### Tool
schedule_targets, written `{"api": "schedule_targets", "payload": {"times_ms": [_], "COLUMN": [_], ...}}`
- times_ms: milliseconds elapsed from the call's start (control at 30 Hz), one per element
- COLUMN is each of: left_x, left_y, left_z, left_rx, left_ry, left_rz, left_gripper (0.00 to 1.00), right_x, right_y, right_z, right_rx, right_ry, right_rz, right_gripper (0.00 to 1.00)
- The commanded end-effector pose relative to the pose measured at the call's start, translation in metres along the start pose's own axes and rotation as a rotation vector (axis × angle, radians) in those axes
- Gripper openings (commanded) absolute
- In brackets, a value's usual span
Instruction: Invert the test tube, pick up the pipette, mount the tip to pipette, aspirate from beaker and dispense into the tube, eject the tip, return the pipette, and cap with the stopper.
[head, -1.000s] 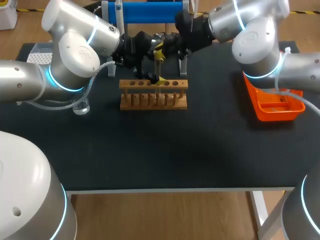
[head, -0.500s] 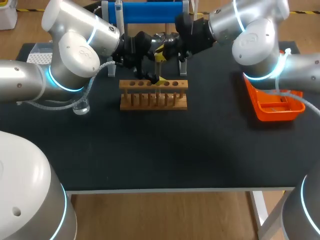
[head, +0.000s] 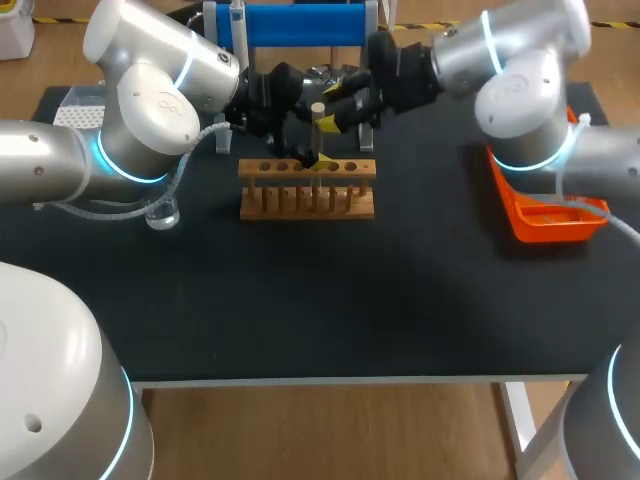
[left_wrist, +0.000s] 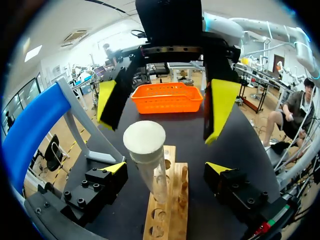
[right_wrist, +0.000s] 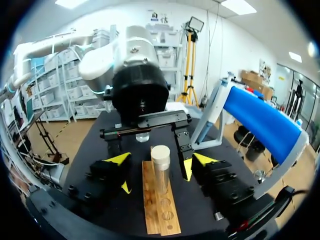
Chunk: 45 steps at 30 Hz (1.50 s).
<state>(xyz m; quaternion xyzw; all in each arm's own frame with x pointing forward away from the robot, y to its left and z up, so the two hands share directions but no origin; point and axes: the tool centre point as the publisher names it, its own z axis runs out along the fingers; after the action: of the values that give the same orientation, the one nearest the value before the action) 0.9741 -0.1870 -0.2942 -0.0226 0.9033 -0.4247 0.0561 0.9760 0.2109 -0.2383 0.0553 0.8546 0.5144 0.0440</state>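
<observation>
Right gripper (right_wrist: 161, 161) back, open, off white-stoppered clear tube (left_wrist: 150, 172); left gripper (left_wrist: 167, 167) open.

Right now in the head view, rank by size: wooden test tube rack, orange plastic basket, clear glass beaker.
1. Wooden test tube rack
2. Orange plastic basket, partly hidden by the right arm, so unsure
3. Clear glass beaker, smallest

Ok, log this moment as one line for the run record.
test tube: upright in wooden rack, stopper on top | left end effector: open, either side of tube | right end effector: open, either side of tube
</observation>
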Motion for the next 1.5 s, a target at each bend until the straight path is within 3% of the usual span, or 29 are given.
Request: {"api": "schedule_targets", "payload": {"times_ms": [33,67,100,133,167,200,233,400,633,1500], "left_x": [-0.001,-0.001,-0.001,-0.001,-0.001,-0.001,-0.001,-0.001,-0.001,-0.001], "left_y": [-0.001,-0.001,-0.001,-0.001,-0.001,-0.001,-0.001,-0.001,-0.001,-0.001], "left_z": [0.000,0.000,0.000,0.000,0.000,0.000,0.000,0.000,0.000,0.000], "left_rx": [-0.003,-0.003,-0.003,-0.003,-0.003,-0.003,-0.003,-0.003,-0.003,-0.003], "left_ry": [0.004,0.004,0.004,0.004,0.004,0.004,0.004,0.004,0.004,0.004], "left_rz": [-0.001,-0.001,-0.001,-0.001,-0.001,-0.001,-0.001,-0.001,-0.001,-0.001], "left_gripper": [1.00,1.00,1.00,1.00,1.00,1.00,1.00,1.00,1.00,1.00], "right_x": [0.010,0.011,0.011,0.012,0.012,0.013,0.013,0.012,0.012,0.005], "right_y": [-0.006,-0.005,-0.005,-0.003,-0.002,0.000,0.001,0.009,0.016,0.028], "right_z": [-0.020,-0.023,-0.025,-0.028,-0.030,-0.032,-0.033,-0.034,-0.026,0.005], "right_rx": [-0.160,-0.181,-0.212,-0.241,-0.266,-0.288,-0.308,-0.381,-0.422,-0.450], "right_ry": [0.002,0.006,0.008,0.011,0.018,0.020,0.023,0.061,0.103,0.194], "right_rz": [-0.035,-0.047,-0.055,-0.072,-0.077,-0.092,-0.098,-0.102,-0.099,-0.020], "right_gripper": [1.00,1.00,0.85,0.48,0.33,0.04,0.00,0.00,0.00,0.00]}}
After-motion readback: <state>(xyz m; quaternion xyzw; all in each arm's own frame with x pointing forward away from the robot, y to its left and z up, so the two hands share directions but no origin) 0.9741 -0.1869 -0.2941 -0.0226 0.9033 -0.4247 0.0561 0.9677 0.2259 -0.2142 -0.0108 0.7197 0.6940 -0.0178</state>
